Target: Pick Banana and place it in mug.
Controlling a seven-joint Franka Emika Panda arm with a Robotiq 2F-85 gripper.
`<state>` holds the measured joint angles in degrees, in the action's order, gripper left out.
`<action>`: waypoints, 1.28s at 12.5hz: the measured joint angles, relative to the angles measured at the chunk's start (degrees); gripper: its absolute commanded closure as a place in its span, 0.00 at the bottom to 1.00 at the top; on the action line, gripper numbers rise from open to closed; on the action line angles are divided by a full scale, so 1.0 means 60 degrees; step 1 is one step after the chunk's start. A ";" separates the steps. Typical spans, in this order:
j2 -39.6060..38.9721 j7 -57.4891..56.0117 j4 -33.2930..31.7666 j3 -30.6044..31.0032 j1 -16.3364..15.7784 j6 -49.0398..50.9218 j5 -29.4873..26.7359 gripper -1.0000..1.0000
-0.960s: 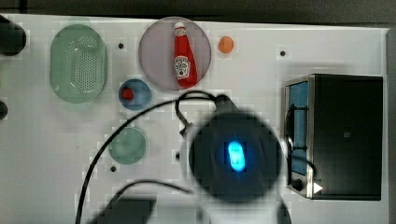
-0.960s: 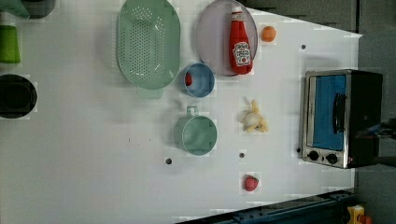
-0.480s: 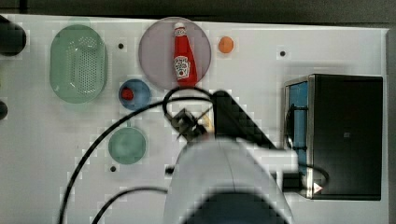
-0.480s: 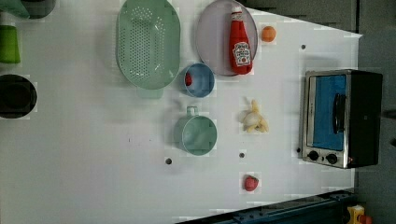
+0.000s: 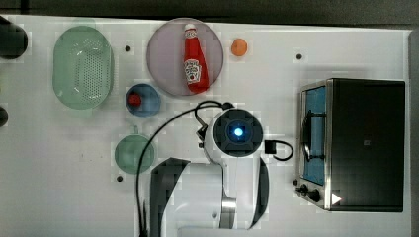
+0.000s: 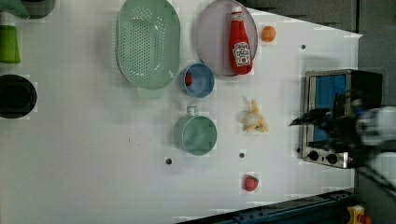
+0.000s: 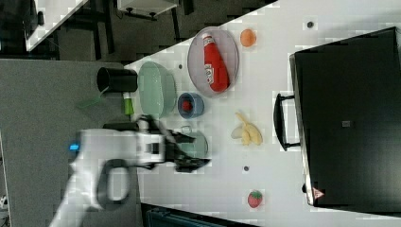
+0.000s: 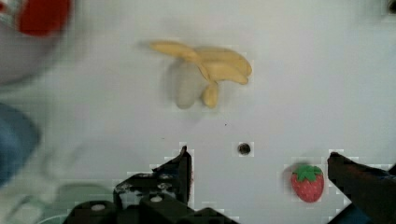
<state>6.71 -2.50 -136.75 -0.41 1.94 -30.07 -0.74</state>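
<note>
**Hand hanging spread and empty above the desk, banana not yet reached**

Hovering with hand (image 8: 259, 186) wide apart, nothing between the fingers (image 8: 180, 175), high over the white desk (image 6: 93, 163). Lying just ahead of the hand in the wrist view: the banana (image 8: 205, 74), peeled open, flat on the desk, untouched. Resting in the left view between the mug (image 6: 198, 135) and the toaster oven (image 6: 338, 116), the banana (image 6: 254, 120) close to the mug's right and clear of it. Sitting upright and empty, the mug, handle stub toward the blue bowl (image 6: 200, 80). Lying nearer the hand in the wrist view, the strawberry (image 8: 308, 182), a likely wrong pick.

Judging the step as the approach, the grasp not begun. Needing next: shifting forward over the banana, dropping straight down, closing across its narrow middle, then lifting and carrying sideways to the mug.
</note>
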 measured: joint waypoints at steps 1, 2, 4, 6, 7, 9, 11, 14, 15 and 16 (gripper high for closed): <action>-0.0213 -0.0186 -0.0615 -0.0066 -0.0016 -0.0615 0.0025 0.00; -0.0367 -0.0376 -0.1119 -0.0159 -0.0057 -0.0989 0.0049 0.00; -0.0641 -0.1291 -0.1436 -0.0252 -0.0089 -0.1739 0.0047 0.00; -0.0850 -0.2447 -0.1100 -0.0288 -0.0094 -0.2266 0.0225 0.00; -0.1066 -0.3151 -0.0858 -0.0248 -0.0033 -0.2690 0.0250 0.00; -0.1620 -0.4119 -0.0765 -0.0323 -0.0045 -0.4164 0.0412 0.00; -0.2453 -0.4592 -0.0802 -0.0367 -0.0034 -0.5022 0.0308 0.00; -0.4022 -0.4923 -0.0933 -0.0335 -0.0025 -0.5945 0.0124 0.00; -0.4479 -0.4937 -0.0989 -0.0429 -0.0128 -0.6169 0.0202 0.00; -0.4824 -0.4937 -0.1044 -0.0407 -0.0140 -0.6393 0.0203 0.00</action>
<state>-22.23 -32.12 -143.02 -2.86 1.10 -68.43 0.48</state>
